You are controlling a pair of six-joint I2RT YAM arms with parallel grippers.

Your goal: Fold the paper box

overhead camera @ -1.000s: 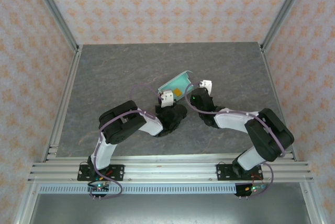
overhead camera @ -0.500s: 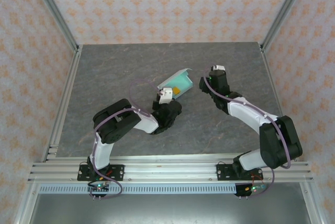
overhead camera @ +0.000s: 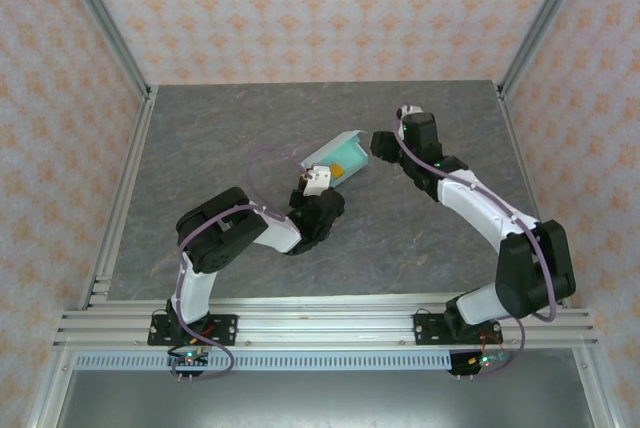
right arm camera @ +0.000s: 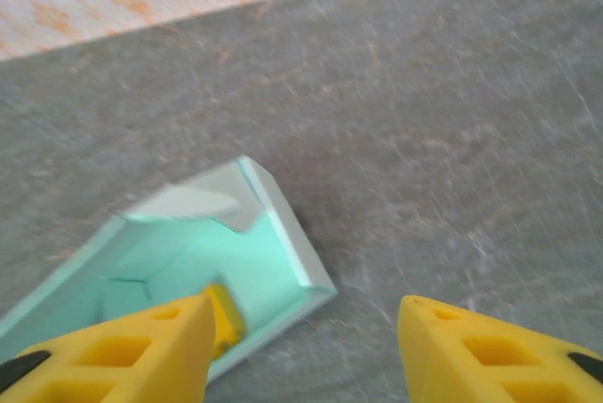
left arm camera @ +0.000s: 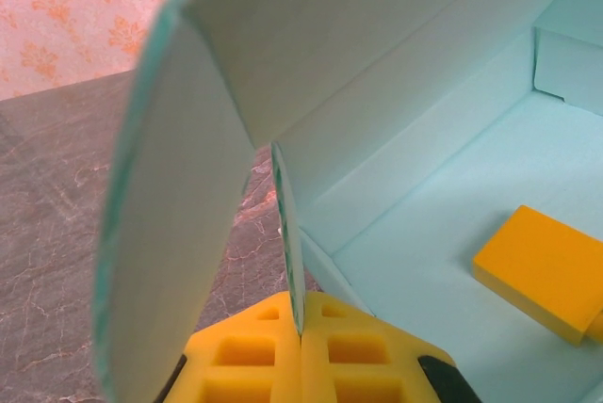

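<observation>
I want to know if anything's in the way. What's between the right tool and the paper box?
Nothing but bare grey table, seen in the right wrist view: the right tool is open, its fingers close to the paper box at its corner.

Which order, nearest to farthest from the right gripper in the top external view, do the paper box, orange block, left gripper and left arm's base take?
1. paper box: right beside the right gripper, its end towards it.
2. orange block: inside the box, towards its middle.
3. left gripper: at the box's other end, pinching its wall.
4. left arm's base: far off, at the view's bottom left.
</observation>
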